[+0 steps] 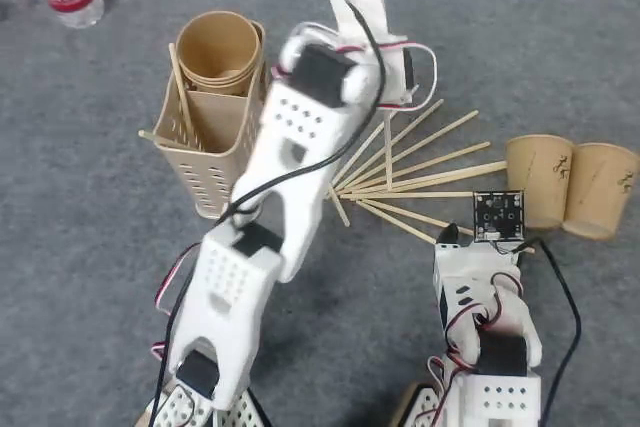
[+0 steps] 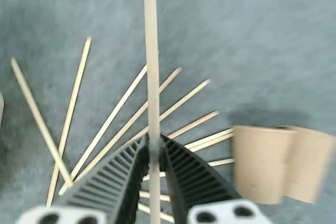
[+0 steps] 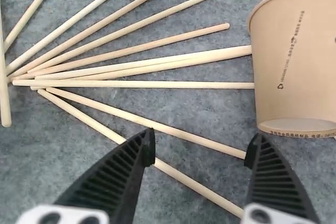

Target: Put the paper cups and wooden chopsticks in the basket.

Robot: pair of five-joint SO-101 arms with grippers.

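Judging by look, the beige slotted plastic basket (image 1: 205, 162) at upper left of the high view already holds a nested stack of paper cups (image 1: 218, 47), which we cannot count, and at least one stick. Two loose brown paper cups (image 1: 540, 179) lie on their sides at right on the grey surface (image 1: 100, 277). They look light, thin-walled and easily crushed, so we would pinch gently at the rim. Roughly ten pale wooden chopsticks (image 1: 420, 172) fan out beside them; they seem stiff, light and prone to roll, best taken mid-length. Our left gripper (image 2: 153, 142) is clamped on one chopstick (image 2: 151, 51); our right gripper (image 3: 202, 145) hangs over the fan, jaws apart.
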